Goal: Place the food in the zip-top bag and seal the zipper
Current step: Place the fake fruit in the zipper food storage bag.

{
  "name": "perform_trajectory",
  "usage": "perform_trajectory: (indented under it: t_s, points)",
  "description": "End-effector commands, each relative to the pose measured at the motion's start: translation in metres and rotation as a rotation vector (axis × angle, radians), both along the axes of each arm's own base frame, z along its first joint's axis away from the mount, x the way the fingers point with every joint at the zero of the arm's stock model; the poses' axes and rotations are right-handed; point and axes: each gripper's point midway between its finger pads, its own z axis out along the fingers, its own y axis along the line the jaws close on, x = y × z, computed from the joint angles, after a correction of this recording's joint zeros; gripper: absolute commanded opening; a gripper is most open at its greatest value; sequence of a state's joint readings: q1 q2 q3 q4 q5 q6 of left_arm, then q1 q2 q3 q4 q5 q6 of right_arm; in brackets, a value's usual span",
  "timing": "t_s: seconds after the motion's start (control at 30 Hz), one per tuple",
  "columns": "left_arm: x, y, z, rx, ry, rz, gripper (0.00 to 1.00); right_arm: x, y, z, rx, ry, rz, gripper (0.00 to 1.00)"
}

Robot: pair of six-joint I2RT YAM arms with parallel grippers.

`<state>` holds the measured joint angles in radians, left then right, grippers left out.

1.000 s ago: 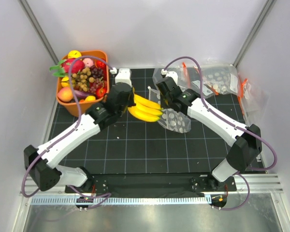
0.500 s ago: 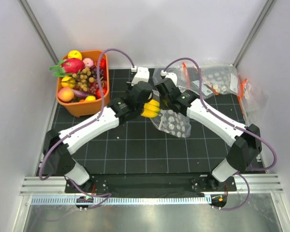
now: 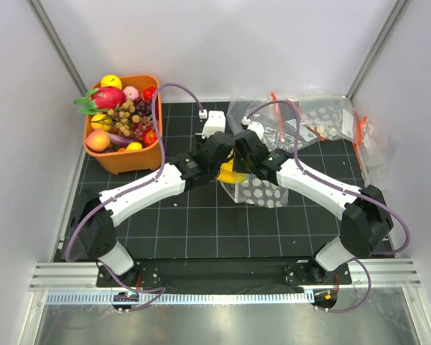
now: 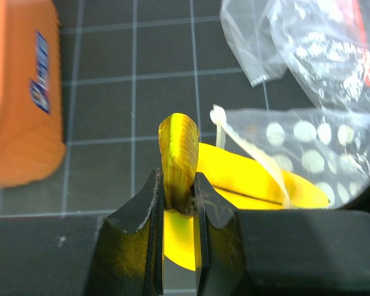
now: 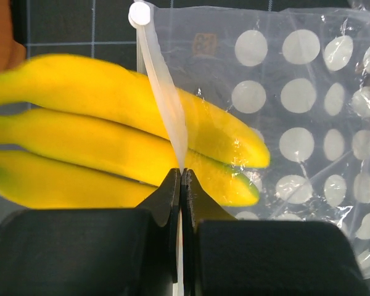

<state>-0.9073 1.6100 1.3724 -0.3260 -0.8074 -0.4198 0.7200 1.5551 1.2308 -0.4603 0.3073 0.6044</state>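
Observation:
My left gripper (image 4: 180, 203) is shut on the stem of the yellow banana bunch (image 4: 246, 182), and the bunch's tips lie inside the mouth of the clear dotted zip-top bag (image 4: 314, 148). My right gripper (image 5: 181, 176) is shut on the bag's white zipper strip (image 5: 160, 92) and holds the mouth edge up; the bananas (image 5: 111, 135) pass under it into the bag (image 5: 308, 111). In the top view both grippers meet at mid-table over the banana bunch (image 3: 230, 171) and the bag (image 3: 262, 188). The brown ball cluster (image 3: 123, 115) and the peach (image 3: 96, 140) lie in the orange basket (image 3: 129, 159).
The orange basket at the back left also holds a magenta dragon fruit (image 3: 108, 95), dark grapes (image 3: 141, 108) and other toy fruit. Spare clear bags (image 3: 323, 118) lie crumpled at the back right. A white cable connector (image 3: 214, 121) hangs behind the left wrist.
My left gripper has carried the banana bunch to the right into the bag's mouth. My right gripper has kept its hold on the bag's edge, and the bag has shifted slightly.

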Motion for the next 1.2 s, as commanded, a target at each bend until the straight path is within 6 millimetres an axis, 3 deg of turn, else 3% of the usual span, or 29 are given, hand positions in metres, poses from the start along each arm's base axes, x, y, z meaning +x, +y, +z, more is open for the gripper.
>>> perform_trajectory:
  t_s: [0.0,0.23,0.47,0.63,0.83,0.93,1.07,1.17]
  points:
    - [-0.001,-0.011,0.025,-0.223,-0.053,0.003,0.00,0.007,0.012,0.051,0.219,-0.131,-0.036,0.01]
    - [0.007,-0.010,0.002,-0.277,0.022,-0.060,0.00,0.001,-0.003,0.070,0.214,-0.200,-0.026,0.01]
    - [-0.001,-0.023,0.014,-0.366,0.070,-0.131,0.00,-0.010,0.004,0.065,0.246,-0.210,0.061,0.01]
    - [-0.014,-0.055,0.027,-0.477,0.135,-0.290,0.00,-0.013,0.012,0.075,0.291,-0.233,0.108,0.01]
    - [-0.036,-0.051,0.021,-0.476,0.262,-0.329,0.00,-0.010,-0.008,0.084,0.195,-0.275,0.108,0.01]
    - [-0.037,-0.048,0.019,-0.502,0.252,-0.313,0.00,-0.015,-0.005,0.084,0.225,-0.282,0.137,0.01]
    - [-0.039,-0.064,0.008,-0.556,0.340,-0.377,0.00,-0.021,0.004,0.085,0.274,-0.285,0.188,0.01]
    - [-0.039,-0.071,0.006,-0.612,0.395,-0.416,0.00,-0.025,0.000,0.079,0.247,-0.282,0.193,0.01]
